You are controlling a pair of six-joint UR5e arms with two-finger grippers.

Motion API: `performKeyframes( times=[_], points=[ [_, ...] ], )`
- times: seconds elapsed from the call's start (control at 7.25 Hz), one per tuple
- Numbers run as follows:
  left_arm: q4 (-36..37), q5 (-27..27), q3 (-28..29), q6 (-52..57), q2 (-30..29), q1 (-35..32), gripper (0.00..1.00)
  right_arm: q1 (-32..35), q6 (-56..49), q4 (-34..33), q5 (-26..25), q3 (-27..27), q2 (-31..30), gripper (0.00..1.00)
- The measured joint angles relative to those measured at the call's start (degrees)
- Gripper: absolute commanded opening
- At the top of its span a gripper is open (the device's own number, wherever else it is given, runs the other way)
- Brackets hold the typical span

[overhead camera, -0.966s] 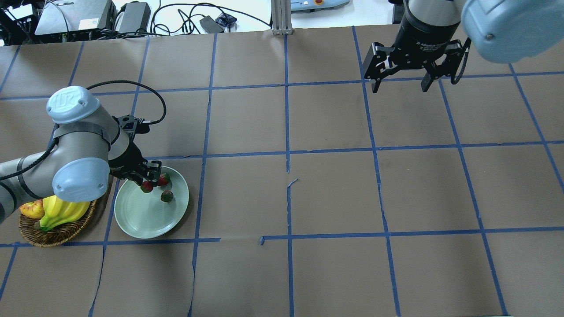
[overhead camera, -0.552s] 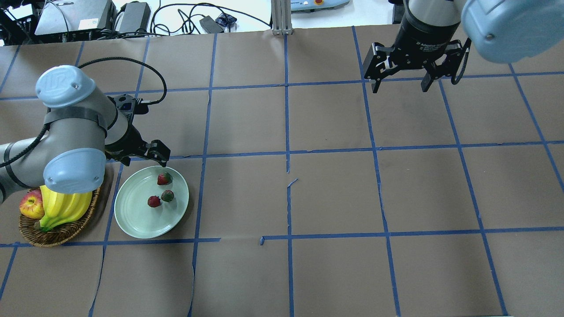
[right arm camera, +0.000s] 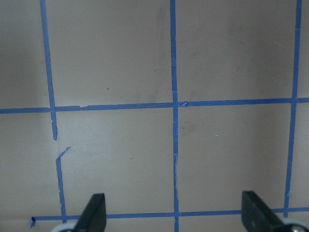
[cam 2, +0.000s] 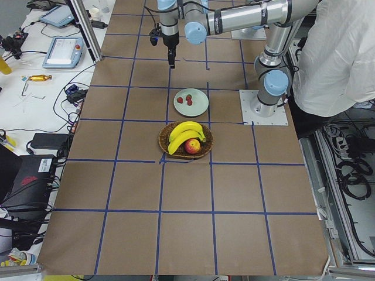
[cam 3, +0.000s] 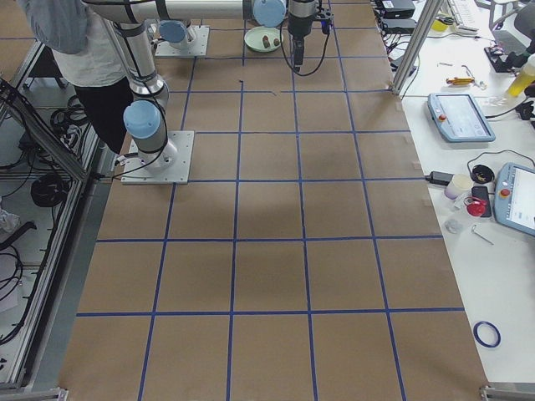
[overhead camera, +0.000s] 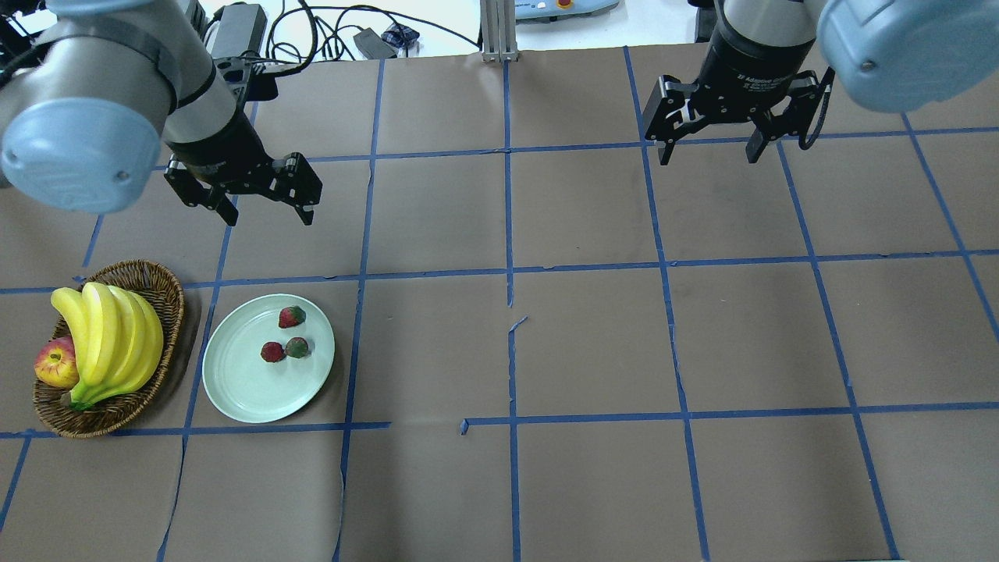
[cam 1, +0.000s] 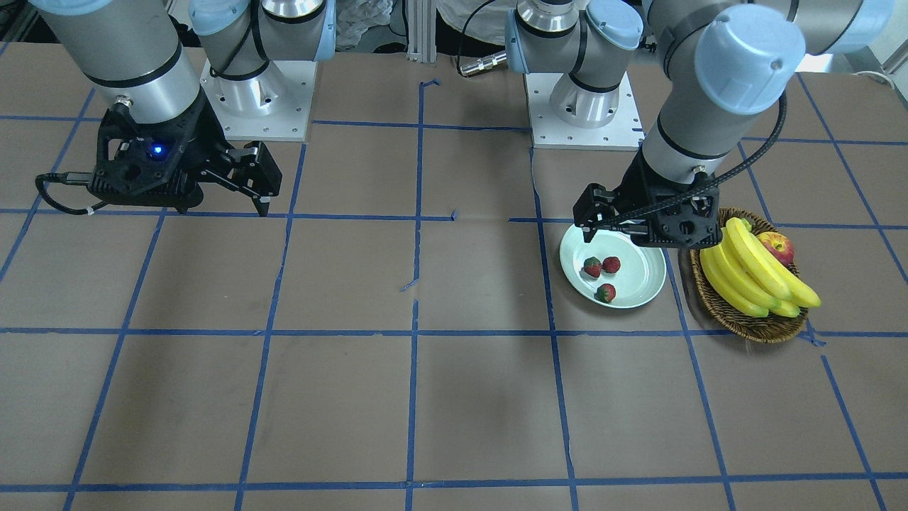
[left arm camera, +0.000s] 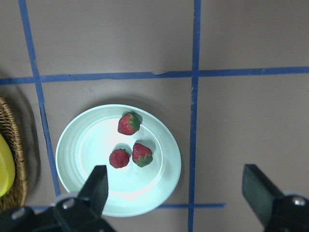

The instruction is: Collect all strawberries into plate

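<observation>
Mint-green plate (overhead camera: 234, 396) on your counter (overhead camera: 585, 336) holds all three strawberries (overhead camera: 291, 316): two side by side, one nearer the far rim. Your left end effector (overhead camera: 269, 218) hovers past that rim, jaws spread, empty. Your right end effector (overhead camera: 710, 158), also spread and empty, hangs far right.

Three small, red, green-capped strawberries (overhead camera: 272, 352) lie on a round, shallow, pale mint-green plate (overhead camera: 234, 390) with a raised rim, which rests flat on the table below the wide-open left gripper (overhead camera: 269, 217) and well apart from it. Two sit side by side near the plate's middle. The third (overhead camera: 292, 316) lies alone by the rim nearest that gripper.
</observation>
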Motion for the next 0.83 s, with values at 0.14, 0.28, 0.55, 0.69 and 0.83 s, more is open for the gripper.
performKeyframes(
  times=[0.14, 0.28, 0.55, 0.69, 0.83],
  points=[
    [-1.6, 0.0, 2.5, 0.0, -0.1, -0.2, 1.00, 0.0, 0.0, 0.2, -0.1, -0.1, 0.0, 1.00],
    [-1.9, 0.0, 4.1, 0.0, 0.0, -0.3, 1.00, 0.1, -0.1, 0.3, -0.3, -0.3, -0.1, 1.00],
    [-1.9, -0.2, 7.7, -0.4, -0.2, -0.4, 1.00, 0.3, -0.2, 0.8, -0.8, -0.6, -0.6, 1.00],
    [-1.7, -0.2, 8.9, -0.5, -0.2, -0.4, 1.00, 0.3, -0.2, 0.7, -0.7, -0.9, -0.9, 1.00],
    [-0.9, -0.3, 9.3, -0.7, -0.2, -0.5, 1.00, 0.3, -0.1, 0.3, -0.3, -1.3, -1.1, 1.00]
  ],
)
